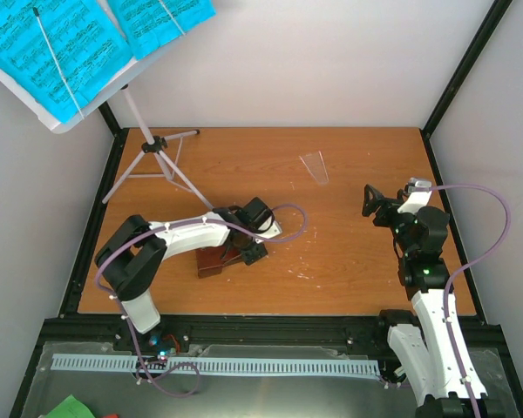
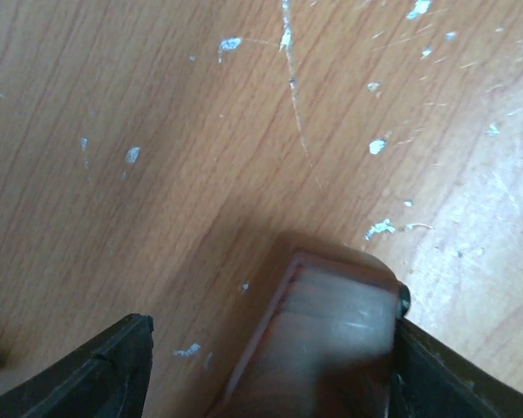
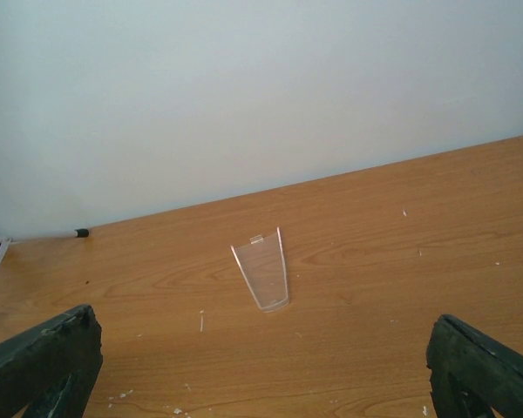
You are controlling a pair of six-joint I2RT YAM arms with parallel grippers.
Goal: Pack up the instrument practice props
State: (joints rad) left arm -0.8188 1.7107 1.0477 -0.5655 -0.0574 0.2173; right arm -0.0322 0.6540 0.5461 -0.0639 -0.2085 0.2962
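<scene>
From above: the silver tripod music stand (image 1: 154, 144) stands in the far left corner of the orange-brown wooden table (image 1: 349, 244). Bright blue sheet-music pages (image 1: 52, 43) are spread across its tilted desk. The small brown pyramid metronome (image 1: 213, 261) sits on the near left part of the table, with the left gripper (image 1: 251, 246) right down at it. Its clear plastic cover (image 1: 315, 167) is on the table too, towards the back and middle, well apart from the metronome. On the right, the right gripper (image 1: 370, 202) hangs above the table, pointed at that cover.

Over to the left wrist camera: the brown body fills the lower middle, a little blurred. The black fingers (image 2: 96, 374) stand either side of it. The right one is tight against its flank, while bare wood shows between the left one and the metronome. So the jaws are spread around it, not clamped on it. The scratched wood around it is speckled with white.

Now the right wrist camera: both black fingertips (image 3: 44, 357) sit far apart in the bottom corners, released, with nothing between them but table. Straight ahead is the clear cover, tapered, with its narrow end nearer the camera. At the far left, one black-tipped leg of the stand runs along the foot of the white wall (image 3: 244, 87).
</scene>
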